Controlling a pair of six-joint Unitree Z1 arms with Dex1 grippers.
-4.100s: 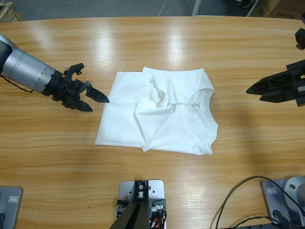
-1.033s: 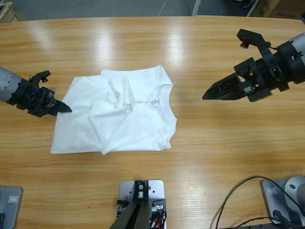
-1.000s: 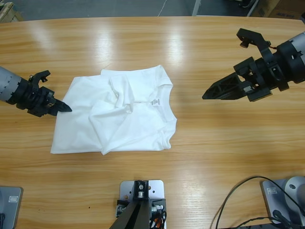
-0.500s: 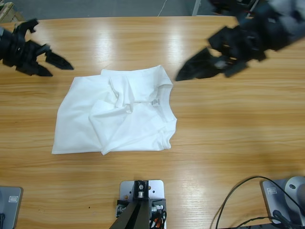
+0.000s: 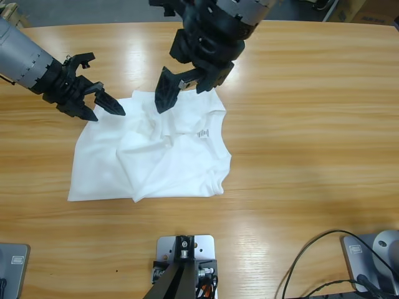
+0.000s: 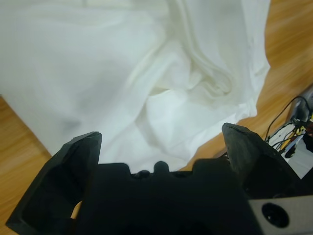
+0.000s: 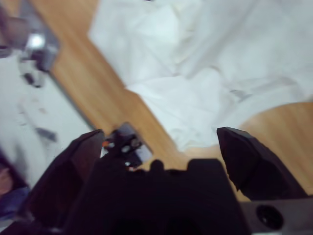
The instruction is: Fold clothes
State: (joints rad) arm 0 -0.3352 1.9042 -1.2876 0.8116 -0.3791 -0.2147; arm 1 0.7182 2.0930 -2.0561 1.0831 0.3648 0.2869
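Across the long, glossy wooden table with its running grain, a plain white cotton T-shirt lies left of centre, roughly folded into a soft rectangle, creased and bunched near its upper middle, with a small dark mark beside the round neck. From the top edge, a bulky silver-grey and black arm angles steeply downward, its right gripper pointing at the shirt's upper edge; the wrist view shows its black jaws spread wide, nothing between them, above rumpled white cloth and bare wood. From the upper left corner, the second silver-grey arm stretches low along the table toward the shirt's upper left corner. Its left gripper hangs at that corner with both tapered black jaws parted and empty, and its wrist view looks over deep, soft folds of the fabric. Neither gripper touches the cloth.
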